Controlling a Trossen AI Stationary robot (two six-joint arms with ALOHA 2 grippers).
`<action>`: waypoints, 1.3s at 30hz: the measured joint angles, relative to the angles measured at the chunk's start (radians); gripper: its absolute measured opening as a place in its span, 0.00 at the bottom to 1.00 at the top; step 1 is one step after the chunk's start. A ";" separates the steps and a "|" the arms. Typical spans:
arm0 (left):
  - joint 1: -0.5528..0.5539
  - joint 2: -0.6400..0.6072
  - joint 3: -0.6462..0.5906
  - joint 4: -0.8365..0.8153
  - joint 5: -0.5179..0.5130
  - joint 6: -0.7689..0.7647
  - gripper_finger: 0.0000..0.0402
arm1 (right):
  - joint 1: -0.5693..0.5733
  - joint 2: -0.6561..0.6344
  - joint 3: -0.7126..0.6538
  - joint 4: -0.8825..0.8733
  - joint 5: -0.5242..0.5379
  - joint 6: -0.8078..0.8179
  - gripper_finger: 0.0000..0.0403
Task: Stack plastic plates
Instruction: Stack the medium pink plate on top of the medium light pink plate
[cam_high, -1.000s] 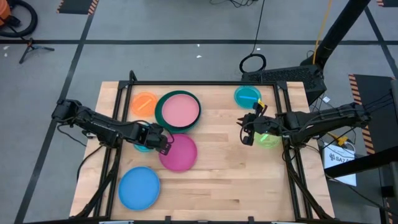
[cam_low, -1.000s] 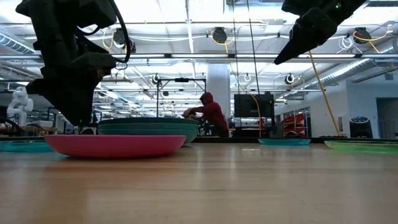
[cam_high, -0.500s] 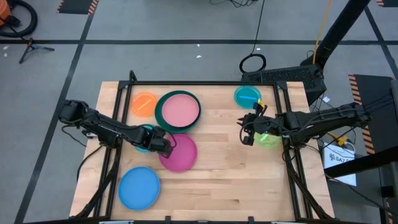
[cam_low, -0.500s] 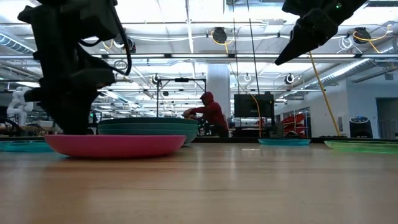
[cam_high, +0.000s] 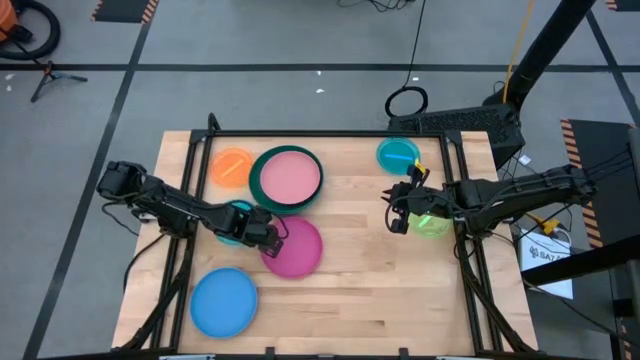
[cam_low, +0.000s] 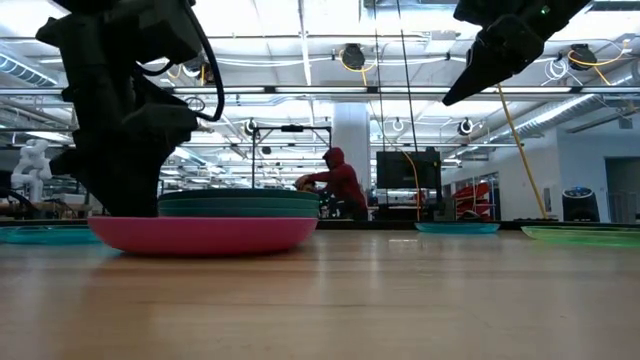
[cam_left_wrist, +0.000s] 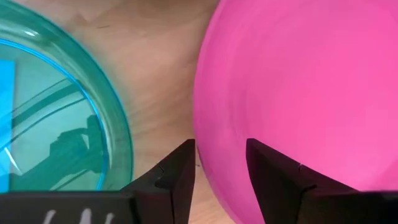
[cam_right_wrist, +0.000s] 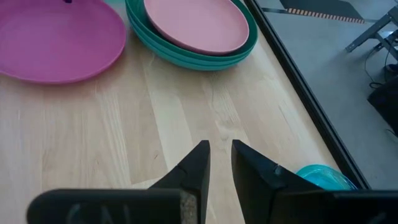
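The left gripper (cam_high: 268, 236) is set low at the near-left rim of the magenta plate (cam_high: 292, 247); in the left wrist view one finger (cam_left_wrist: 176, 177) sits outside the rim and the other over the plate's inside, so the rim is straddled, though whether it is actually pinched cannot be told. Gripping at the edge looks chosen because a shallow plate offers nothing else to hold. In the low view the plate lies flat on the table (cam_high: 370, 290), just in front of the stack.

That stack (pink plate (cam_high: 291, 176) nested in a teal plate (cam_high: 256, 180)) sits at the far centre-left, touching or nearly touching the magenta one, and is judged the likely target. An orange plate (cam_high: 231, 166) lies beside it, a translucent cyan plate (cam_high: 229, 222) is partly hidden under the left arm, and the blue plate (cam_high: 224, 302) is alone at the near left.

The right gripper (cam_high: 398, 208) is held above the table on the right, fingers nearly closed on nothing, waiting beside the lime plate (cam_high: 432, 226) and a second cyan plate (cam_high: 397, 155).
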 joint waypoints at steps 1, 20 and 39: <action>0.000 0.000 0.000 -0.004 0.001 0.000 0.36 | 0.000 0.000 0.000 0.000 0.000 0.000 0.15; -0.001 -0.001 0.000 -0.005 0.002 0.004 0.03 | 0.000 0.000 0.000 0.000 0.000 0.000 0.15; 0.067 -0.040 0.356 -0.305 0.019 0.325 0.02 | 0.000 0.000 0.000 0.000 0.000 0.003 0.15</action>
